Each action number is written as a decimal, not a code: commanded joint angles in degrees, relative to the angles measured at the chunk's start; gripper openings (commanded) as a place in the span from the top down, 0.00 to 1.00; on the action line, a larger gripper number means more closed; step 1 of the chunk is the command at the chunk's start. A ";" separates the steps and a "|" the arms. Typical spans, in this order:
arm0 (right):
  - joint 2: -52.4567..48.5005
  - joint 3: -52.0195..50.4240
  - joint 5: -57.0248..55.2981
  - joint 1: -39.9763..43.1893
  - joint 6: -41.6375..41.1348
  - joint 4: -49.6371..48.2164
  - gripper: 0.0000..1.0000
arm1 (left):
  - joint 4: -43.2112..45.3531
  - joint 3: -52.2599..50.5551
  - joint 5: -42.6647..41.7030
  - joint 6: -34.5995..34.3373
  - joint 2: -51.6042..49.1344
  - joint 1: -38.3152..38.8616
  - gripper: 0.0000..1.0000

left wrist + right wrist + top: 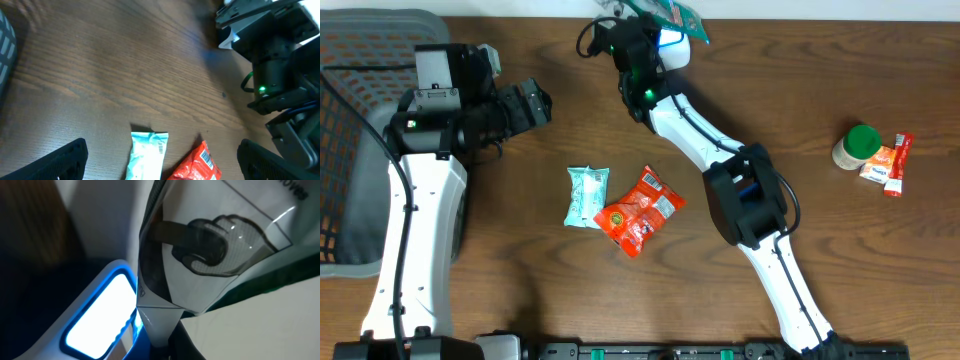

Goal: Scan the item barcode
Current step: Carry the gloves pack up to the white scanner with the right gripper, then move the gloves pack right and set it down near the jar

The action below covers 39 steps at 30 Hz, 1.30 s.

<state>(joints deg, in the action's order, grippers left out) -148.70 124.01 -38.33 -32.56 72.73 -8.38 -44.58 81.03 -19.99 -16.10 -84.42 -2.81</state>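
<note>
Glossy, crinkled green-and-white packet (672, 14) clamped in closed right gripper (642, 18) at far edge of wood-grain table (520, 250), seemingly just above smooth blue-lit scanner (100, 317); left gripper (540, 100) spread wide, empty.

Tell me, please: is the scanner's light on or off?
On. The scanner glows bright blue in the right wrist view, just beside the packet.

Green packet (673, 14), top beyond the overhead view's upper edge.
</note>
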 commanded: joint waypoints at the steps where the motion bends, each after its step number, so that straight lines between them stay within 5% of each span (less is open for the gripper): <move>1: 0.48 0.70 -1.25 -1.79 1.07 -1.09 0.99 | 0.04 0.20 0.15 0.15 0.09 -0.13 0.04; 14: 0.48 0.70 -2.78 -4.02 -0.92 -5.55 0.99 | 0.04 0.20 0.15 0.15 0.09 -0.13 0.04; 27: 4.04 0.70 -4.66 -3.63 -12.22 -1.64 0.99 | 0.04 0.20 0.15 0.15 0.09 -0.13 0.04; 32: 13.27 0.70 2.19 -3.21 -24.28 18.93 0.99 | 0.04 0.20 0.15 0.15 0.09 -0.13 0.04; 39: 29.92 0.70 16.72 -0.13 -50.34 59.49 0.99 | 0.04 0.20 0.15 0.15 0.09 -0.13 0.04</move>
<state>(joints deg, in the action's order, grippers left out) -127.44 124.01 -30.15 -35.09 39.29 42.30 -44.45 81.03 -19.97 -16.10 -84.42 -2.81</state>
